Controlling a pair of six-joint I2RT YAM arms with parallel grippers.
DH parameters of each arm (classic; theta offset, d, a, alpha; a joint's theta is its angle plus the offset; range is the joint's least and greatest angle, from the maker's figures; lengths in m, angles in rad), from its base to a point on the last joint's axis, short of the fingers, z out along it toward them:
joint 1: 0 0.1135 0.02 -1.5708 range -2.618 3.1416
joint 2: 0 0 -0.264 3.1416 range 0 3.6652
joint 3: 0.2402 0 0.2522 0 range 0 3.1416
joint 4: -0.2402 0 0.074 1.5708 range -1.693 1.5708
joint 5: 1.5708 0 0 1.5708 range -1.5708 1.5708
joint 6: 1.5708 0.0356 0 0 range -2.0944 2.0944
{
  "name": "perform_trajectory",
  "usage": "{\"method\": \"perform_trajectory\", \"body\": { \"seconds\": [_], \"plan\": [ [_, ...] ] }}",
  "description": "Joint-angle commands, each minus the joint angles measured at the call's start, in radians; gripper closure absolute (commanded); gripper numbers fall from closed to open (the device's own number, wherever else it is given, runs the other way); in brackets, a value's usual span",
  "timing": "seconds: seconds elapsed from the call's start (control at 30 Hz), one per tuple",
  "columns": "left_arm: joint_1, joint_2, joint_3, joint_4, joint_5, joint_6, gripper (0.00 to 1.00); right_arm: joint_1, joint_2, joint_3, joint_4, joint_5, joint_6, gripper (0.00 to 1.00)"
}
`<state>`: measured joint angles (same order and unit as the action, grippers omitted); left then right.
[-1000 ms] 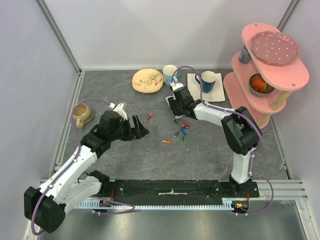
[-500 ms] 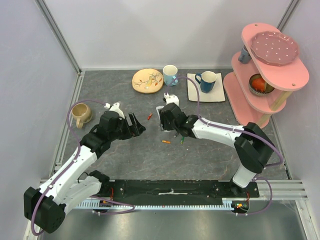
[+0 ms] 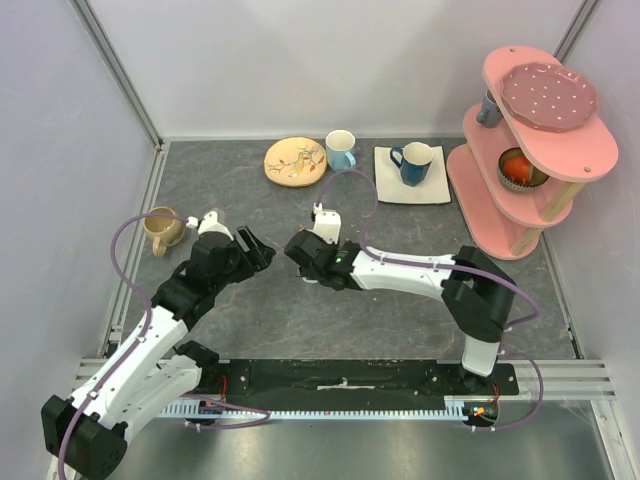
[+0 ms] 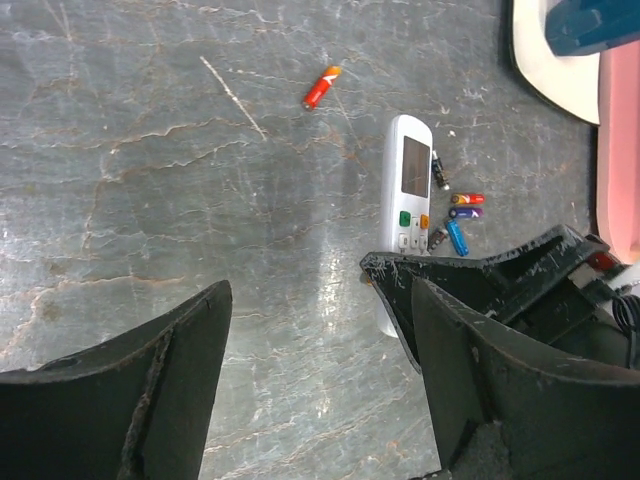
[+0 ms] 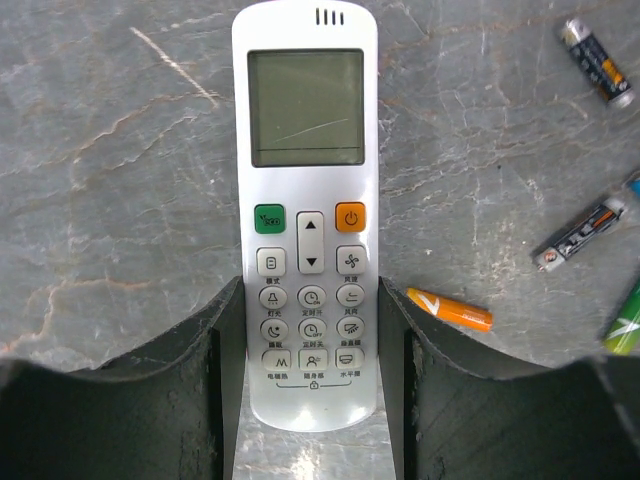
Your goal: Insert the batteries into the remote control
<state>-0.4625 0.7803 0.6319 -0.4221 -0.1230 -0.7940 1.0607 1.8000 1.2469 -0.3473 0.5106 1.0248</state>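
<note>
The white remote control (image 5: 306,200) is held face up above the grey table, screen end away from my right gripper (image 5: 310,292). The right gripper is shut on the remote's button end, with one finger against each side. In the left wrist view the remote (image 4: 408,180) shows with the right fingers (image 4: 480,280) over its lower end. Batteries lie on the table: an orange one (image 5: 450,308), dark ones (image 5: 597,62) (image 5: 585,232) and a green one (image 5: 625,325). A red-orange one (image 4: 322,86) lies apart. My left gripper (image 4: 320,390) is open and empty over bare table. In the top view the right arm (image 3: 400,268) hides the remote and the batteries.
A tan mug (image 3: 162,228) stands left of the left arm. A decorated plate (image 3: 295,161), a light blue mug (image 3: 341,148) and a dark blue mug on a white napkin (image 3: 415,162) stand at the back. A pink three-tier shelf (image 3: 530,140) stands at the right.
My right gripper has swept left and nearer, ending close to the left gripper, and its arm now covers the batteries. My left gripper has shifted slightly left.
</note>
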Motion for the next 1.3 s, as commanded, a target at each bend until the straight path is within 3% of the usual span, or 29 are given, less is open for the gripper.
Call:
{"method": "perform_trajectory", "body": {
  "seconds": [0.0,0.4,0.53,0.63,1.0,1.13,1.27],
  "plan": [
    [-0.004,-0.044,-0.035,-0.003,-0.063,-0.065,0.22,0.001,0.09,0.106,-0.192,0.086,0.23,1.0],
    [-0.004,-0.052,-0.047,-0.004,-0.058,-0.056,0.23,0.01,0.199,0.148,-0.205,0.014,0.227,0.99],
    [-0.004,-0.044,-0.052,-0.001,-0.052,-0.054,0.23,0.01,0.206,0.144,-0.203,-0.003,0.201,0.74],
    [-0.004,-0.036,-0.054,0.005,-0.046,-0.053,0.21,0.01,0.203,0.146,-0.199,-0.009,0.184,0.63],
    [-0.004,0.016,-0.041,0.006,-0.033,-0.048,0.11,0.01,0.108,0.149,-0.183,-0.004,0.123,0.41],
    [-0.004,0.045,-0.029,0.011,-0.032,-0.047,0.08,0.01,0.075,0.14,-0.176,-0.015,0.09,0.26],
    [-0.004,0.054,-0.028,0.026,-0.032,-0.05,0.07,0.012,0.055,0.129,-0.174,-0.007,0.051,0.2]
  ]
}}
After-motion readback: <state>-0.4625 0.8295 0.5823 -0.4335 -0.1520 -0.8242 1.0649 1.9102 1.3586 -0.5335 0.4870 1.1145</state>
